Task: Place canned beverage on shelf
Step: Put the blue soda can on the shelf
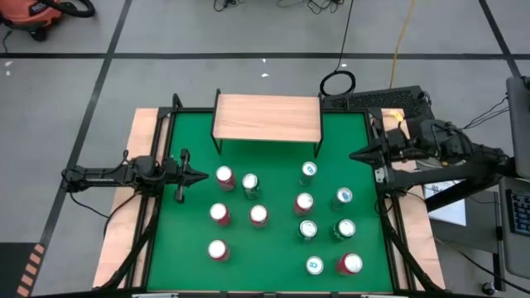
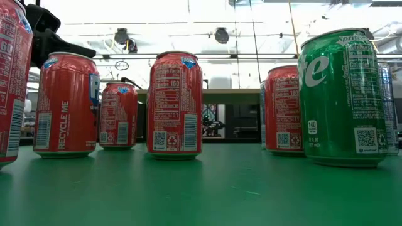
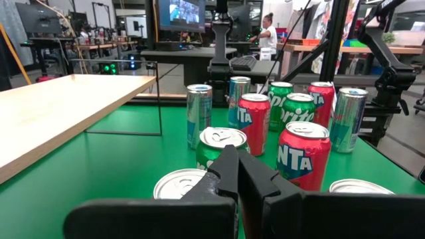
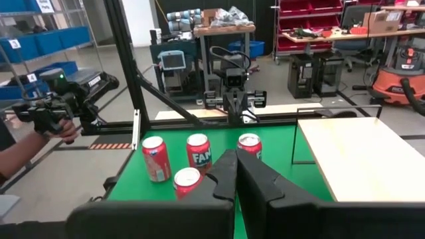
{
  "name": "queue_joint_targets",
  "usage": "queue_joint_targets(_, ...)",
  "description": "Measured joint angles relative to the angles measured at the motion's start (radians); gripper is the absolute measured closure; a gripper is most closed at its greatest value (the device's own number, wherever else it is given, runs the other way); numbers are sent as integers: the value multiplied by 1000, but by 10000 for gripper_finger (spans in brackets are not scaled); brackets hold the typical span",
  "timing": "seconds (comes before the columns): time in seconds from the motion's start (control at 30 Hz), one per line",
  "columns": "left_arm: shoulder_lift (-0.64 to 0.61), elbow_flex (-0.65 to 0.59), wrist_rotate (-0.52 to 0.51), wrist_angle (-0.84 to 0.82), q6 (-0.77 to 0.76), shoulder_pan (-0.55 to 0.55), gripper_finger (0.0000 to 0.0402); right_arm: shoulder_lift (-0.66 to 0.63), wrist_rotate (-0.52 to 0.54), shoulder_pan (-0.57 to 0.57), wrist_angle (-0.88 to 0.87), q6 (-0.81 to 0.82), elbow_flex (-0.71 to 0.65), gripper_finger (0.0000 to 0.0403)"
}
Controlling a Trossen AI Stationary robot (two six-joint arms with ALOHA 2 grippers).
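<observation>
Waiting at left table edge, left gripper (image 1: 201, 176) has fingers pressed together, holding nothing, tip just beside nearest red can (image 1: 224, 175). Right gripper (image 1: 356, 155) at right edge, also closed and empty, pointing inward over green table (image 1: 273, 248). Shelf (image 1: 267, 117) stands at far side of table, wooden top bare. Twelve cans upright on green surface in front of shelf, red group on left side, mixed red and green on right side. Green Sprite can (image 2: 343, 97) close to low camera.
</observation>
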Motion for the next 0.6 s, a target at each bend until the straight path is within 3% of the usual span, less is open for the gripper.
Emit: queue_joint_targets(0.6, 0, 0, 0, 24, -1, 0, 402, 101, 4, 0, -48, -36, 10, 403)
